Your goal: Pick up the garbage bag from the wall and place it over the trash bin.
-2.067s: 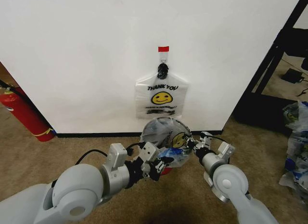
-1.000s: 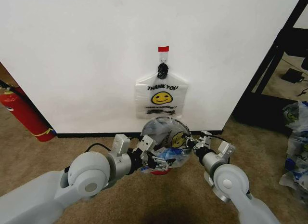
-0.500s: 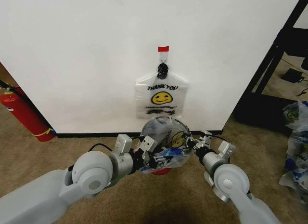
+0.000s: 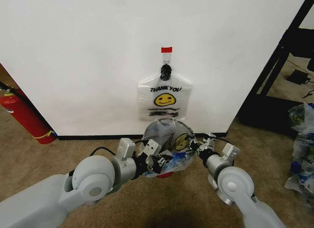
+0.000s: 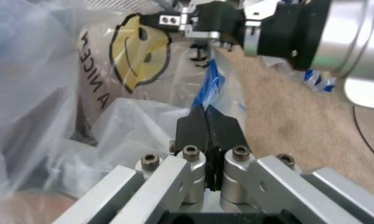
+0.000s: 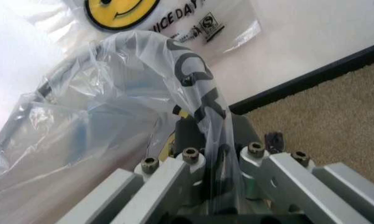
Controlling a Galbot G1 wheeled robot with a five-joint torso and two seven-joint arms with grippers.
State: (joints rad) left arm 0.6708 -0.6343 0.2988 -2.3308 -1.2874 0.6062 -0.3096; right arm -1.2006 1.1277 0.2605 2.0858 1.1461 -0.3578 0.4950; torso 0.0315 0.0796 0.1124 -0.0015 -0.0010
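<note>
The garbage bag [image 4: 169, 136], thin translucent plastic with a yellow smiley and blue patches, is stretched between both grippers over the trash bin [image 4: 165, 174], whose red base shows below it. My left gripper [image 4: 161, 162] is shut on a blue patch at the bag's edge [image 5: 207, 95]; its black fingers [image 5: 193, 130] are pressed together. My right gripper [image 4: 196, 145] is shut on the opposite side of the bag [image 6: 205, 112]. Behind stands the white wall [image 4: 88, 51] with its red-taped hook [image 4: 167, 50].
A similar "THANK YOU" smiley bag [image 4: 164, 98] hangs from the hook just above the bin. A red fire extinguisher [image 4: 24, 115] leans at the left. A black shelf frame [image 4: 279, 56] and bagged items [image 4: 301, 139] stand at the right. Brown carpet lies all around.
My left arm has moved forward and to the right, carrying its edge of the bag closer to the bin. The right arm has stayed in place.
</note>
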